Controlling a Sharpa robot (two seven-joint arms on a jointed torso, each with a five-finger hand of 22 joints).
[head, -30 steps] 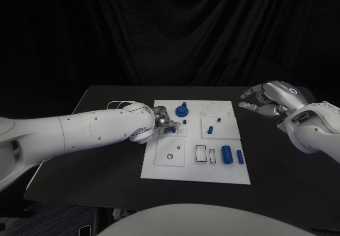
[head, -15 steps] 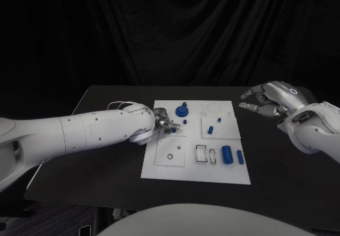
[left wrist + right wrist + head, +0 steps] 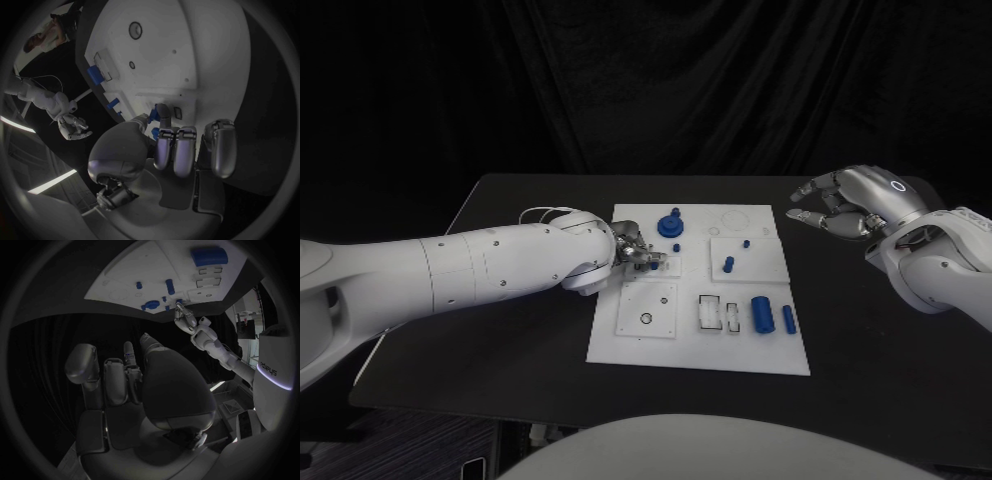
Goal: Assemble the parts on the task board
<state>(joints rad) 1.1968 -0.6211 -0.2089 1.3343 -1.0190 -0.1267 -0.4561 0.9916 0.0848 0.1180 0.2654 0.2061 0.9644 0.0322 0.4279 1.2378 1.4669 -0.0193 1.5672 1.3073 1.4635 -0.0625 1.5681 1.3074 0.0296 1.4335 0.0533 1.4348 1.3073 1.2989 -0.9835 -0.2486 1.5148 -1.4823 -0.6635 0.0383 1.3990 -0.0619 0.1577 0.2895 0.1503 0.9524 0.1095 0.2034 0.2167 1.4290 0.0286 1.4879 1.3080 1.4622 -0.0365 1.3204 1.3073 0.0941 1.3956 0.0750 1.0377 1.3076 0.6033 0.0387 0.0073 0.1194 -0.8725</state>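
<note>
The white task board (image 3: 625, 340) lies mid-table. My left hand (image 3: 632, 252) rests over the board's left part and pinches a small blue part (image 3: 153, 115) between thumb and a finger, just above a white square plate (image 3: 651, 303). On the board stand a round blue part with a peg (image 3: 671, 224), a short blue peg (image 3: 728, 265), a thick blue cylinder (image 3: 762, 313) and a slim blue bar (image 3: 789, 319). My right hand (image 3: 852, 205) hovers off the board's far right corner, fingers loosely bent, holding nothing.
The black table (image 3: 516, 330) has bare surface on both sides of the board. A thin white cable (image 3: 542, 211) loops behind my left wrist. Rectangular slots (image 3: 710, 312) sit in the board's near middle.
My left hand's fingertips have shifted very slightly over the board, with the blue part more hidden by them. The right hand has stayed still.
</note>
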